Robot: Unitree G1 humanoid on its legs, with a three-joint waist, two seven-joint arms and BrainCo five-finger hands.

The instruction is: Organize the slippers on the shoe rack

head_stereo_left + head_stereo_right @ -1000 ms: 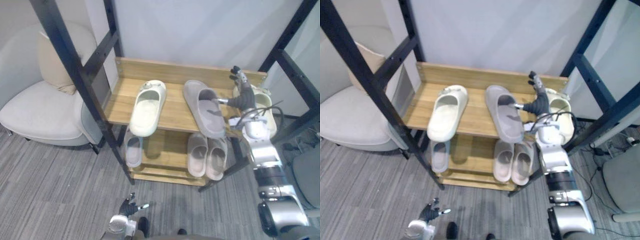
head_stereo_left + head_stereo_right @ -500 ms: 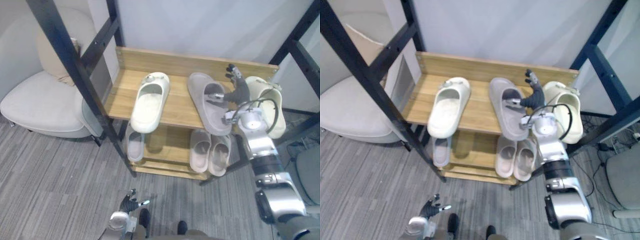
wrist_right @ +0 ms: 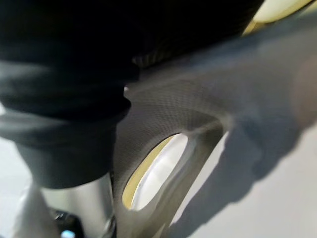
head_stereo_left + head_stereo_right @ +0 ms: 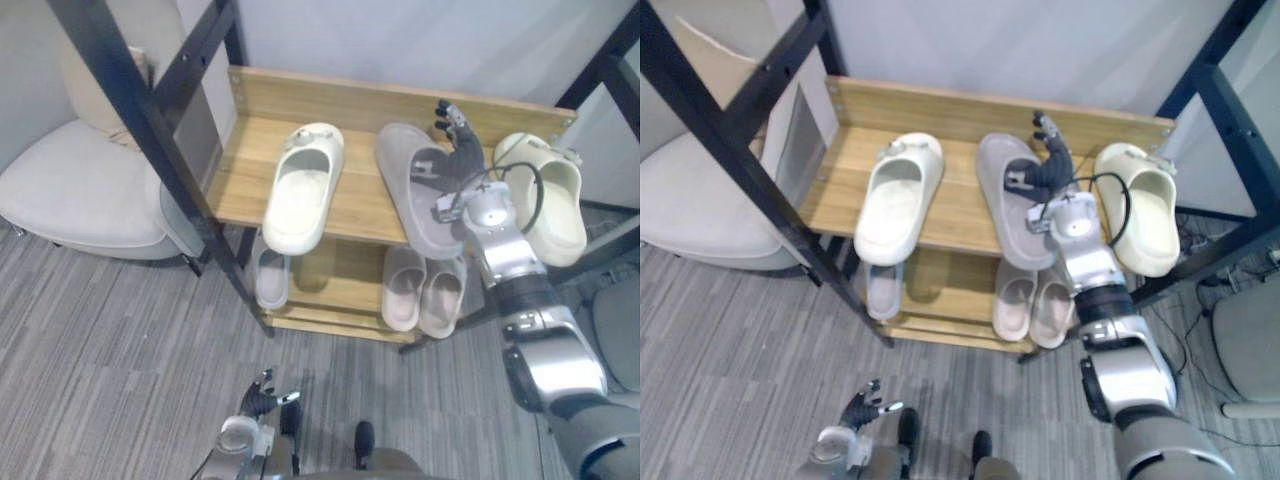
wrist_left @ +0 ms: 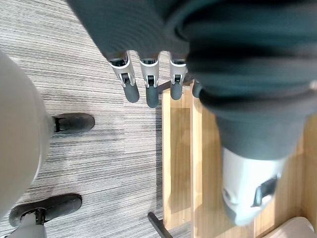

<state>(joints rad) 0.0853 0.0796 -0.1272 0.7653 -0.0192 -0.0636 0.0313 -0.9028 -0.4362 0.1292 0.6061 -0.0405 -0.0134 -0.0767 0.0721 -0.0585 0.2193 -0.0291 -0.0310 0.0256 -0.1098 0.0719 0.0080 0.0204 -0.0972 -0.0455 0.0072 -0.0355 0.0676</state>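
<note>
Left hand point(image 4: 262, 393) hung low in front of the shoe rack point(image 4: 350, 100), fingers straight and relaxed, holding nothing. On the rack's top shelf, a cream slipper point(image 4: 300, 190) lay at left and the grey slipper point(image 4: 425, 215) at centre. Right hand point(image 4: 458, 150) straddled the grey slipper's right side, thumb inside its opening, fingers mostly straight, no closed grip seen. A second cream slipper point(image 4: 555, 205) overhung the rack's right end. Judged: foam slipper light, soft, bends readily, not fragile. Best hold is a pinch on the strap, or across the sole's middle.
</note>
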